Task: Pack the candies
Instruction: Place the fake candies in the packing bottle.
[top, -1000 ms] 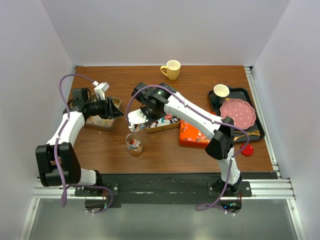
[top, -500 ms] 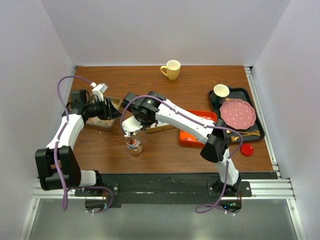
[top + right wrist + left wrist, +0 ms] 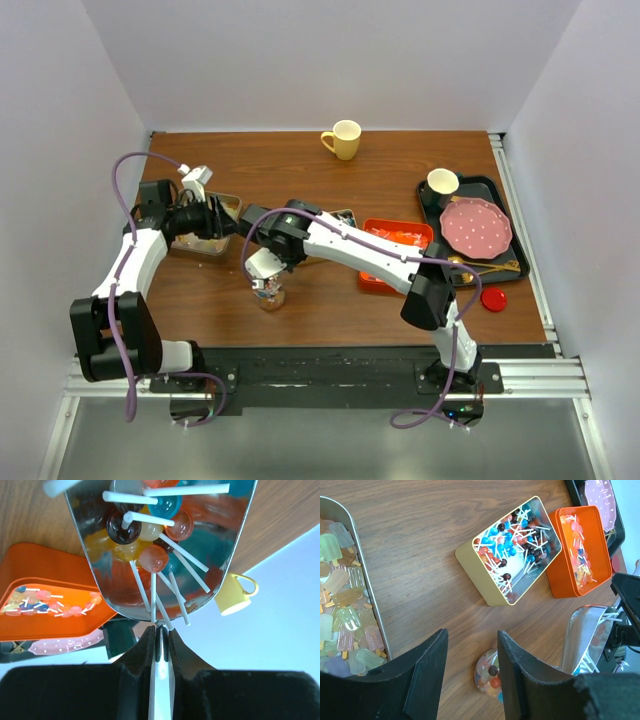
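My right gripper is shut on the handle of a metal scoop loaded with round lollipops on white sticks. The scoop hangs tilted just over a small glass jar partly filled with coloured candies. The jar also shows below my left gripper, which is open and empty. That gripper hovers at the right end of a tin of pastel popsicle candies. A gold tin of lollipops and an orange tin of candies lie to the right.
A yellow mug stands at the back. A black tray at the right holds a pink dotted plate and a small cup. A red lid lies near the front right.
My right arm has swung the loaded scoop from the lollipop tin leftward and nearer, to above the glass jar. The left gripper has shifted only slightly.
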{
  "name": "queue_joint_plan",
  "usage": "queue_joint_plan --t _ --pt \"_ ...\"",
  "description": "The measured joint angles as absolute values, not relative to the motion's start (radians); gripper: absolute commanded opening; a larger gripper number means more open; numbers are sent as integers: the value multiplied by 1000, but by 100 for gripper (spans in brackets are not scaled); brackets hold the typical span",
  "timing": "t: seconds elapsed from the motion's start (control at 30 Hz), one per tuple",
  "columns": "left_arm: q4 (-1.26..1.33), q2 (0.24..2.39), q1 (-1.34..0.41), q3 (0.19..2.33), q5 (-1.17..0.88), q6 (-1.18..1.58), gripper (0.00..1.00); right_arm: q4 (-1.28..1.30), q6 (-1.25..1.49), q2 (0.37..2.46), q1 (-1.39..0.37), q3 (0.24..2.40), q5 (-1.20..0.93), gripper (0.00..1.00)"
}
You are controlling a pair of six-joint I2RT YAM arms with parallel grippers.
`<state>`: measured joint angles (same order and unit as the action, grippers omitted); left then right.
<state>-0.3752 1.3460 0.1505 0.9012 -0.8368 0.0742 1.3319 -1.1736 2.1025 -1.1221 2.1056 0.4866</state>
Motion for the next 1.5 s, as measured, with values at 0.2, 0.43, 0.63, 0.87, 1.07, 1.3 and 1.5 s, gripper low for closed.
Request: queue_joint_plan --t 0.2,0.43,0.63,0.87,1.07,1.3,1.5 --pt "-363 1343 154 901 -837 91 49 1332 -1182 2101 -1133 2100 535 0" --pt "-354 1311 163 884 -837 96 50 1330 -1187 2094 -1151 2090 579 0" --pt "-345 1295 167 864 -839 115 50 1328 -1185 2080 -1160 2063 616 0" --pt "-336 1270 177 863 -841 121 51 1327 -1185 2072 -1166 2053 653 0" --pt "-329 1257 177 863 -841 125 51 1327 -1179 2072 -1176 2053 683 0" --pt "-322 1233 181 854 -842 139 51 1327 -1168 2072 -1190 2053 699 0" --pt "-317 1227 183 854 -849 140 52 1328 -1166 2072 -1191 2053 718 0"
